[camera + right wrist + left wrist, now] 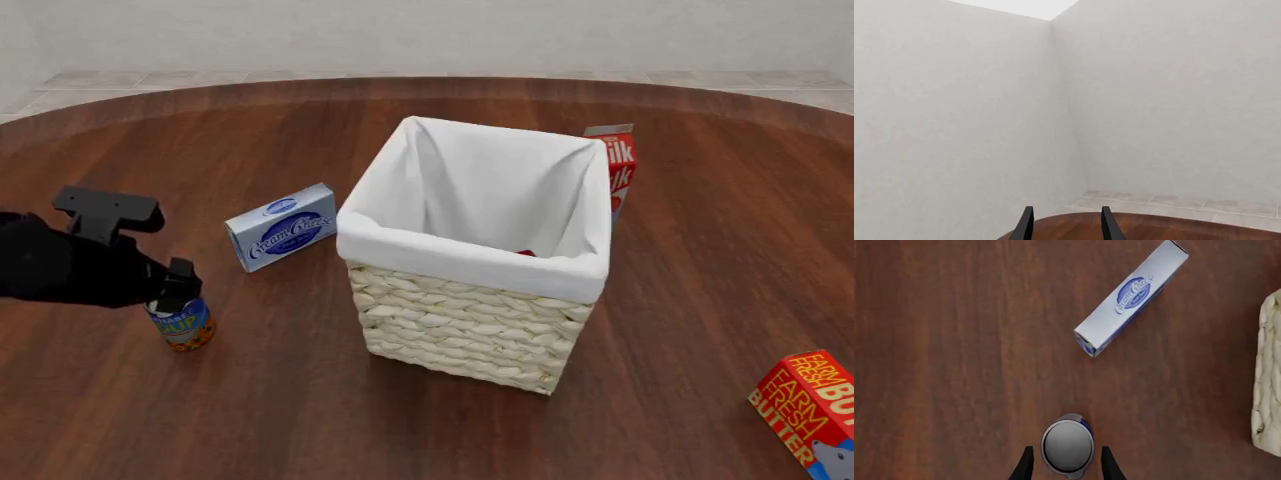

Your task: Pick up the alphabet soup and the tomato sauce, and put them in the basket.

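Note:
The alphabet soup (184, 322) stands upright on the table at the left, blue above and orange below. Its silver top (1067, 445) sits between the fingers of my left gripper (1067, 465), which is open with a narrow gap on each side. In the front view the left gripper (174, 283) is right over the can's top. The basket (467, 262) stands in the middle, and its wicker wall (1271, 375) edges the left wrist view. The tomato sauce is hidden; only a red sliver (525, 253) shows inside the basket. My right gripper (1067, 227) is open, empty, and faces a wall.
A blue-and-white cream cheese box (280, 227) (1131, 297) lies between the soup can and the basket. A red-and-white milk carton (617, 165) stands behind the basket's far right corner. A red butter box (807, 405) lies at the near right.

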Robot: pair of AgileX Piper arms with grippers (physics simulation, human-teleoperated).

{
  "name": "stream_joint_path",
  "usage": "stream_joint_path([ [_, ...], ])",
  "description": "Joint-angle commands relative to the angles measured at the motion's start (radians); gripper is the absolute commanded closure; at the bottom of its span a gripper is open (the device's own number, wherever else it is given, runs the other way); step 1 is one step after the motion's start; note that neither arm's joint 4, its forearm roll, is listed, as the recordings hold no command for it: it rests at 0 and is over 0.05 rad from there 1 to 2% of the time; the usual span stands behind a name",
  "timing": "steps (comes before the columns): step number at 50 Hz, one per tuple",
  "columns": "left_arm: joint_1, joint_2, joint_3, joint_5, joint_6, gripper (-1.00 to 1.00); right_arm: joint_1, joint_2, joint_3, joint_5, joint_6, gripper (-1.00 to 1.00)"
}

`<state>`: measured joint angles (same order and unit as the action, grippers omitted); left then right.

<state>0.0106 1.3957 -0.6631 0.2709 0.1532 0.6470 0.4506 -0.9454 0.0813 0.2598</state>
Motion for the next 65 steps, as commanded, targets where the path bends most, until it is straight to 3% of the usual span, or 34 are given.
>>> stream_joint_path([
  [1, 0.0, 0.016, 0.009, -0.02, -0.006, -1.0, 0.0, 0.006, 0.003, -0.009, -0.002, -1.0],
  [65, 0.004, 0.103, 0.045, -0.112, -0.01, -1.0, 0.0, -0.029, -0.002, 0.019, -0.005, -1.0],
])
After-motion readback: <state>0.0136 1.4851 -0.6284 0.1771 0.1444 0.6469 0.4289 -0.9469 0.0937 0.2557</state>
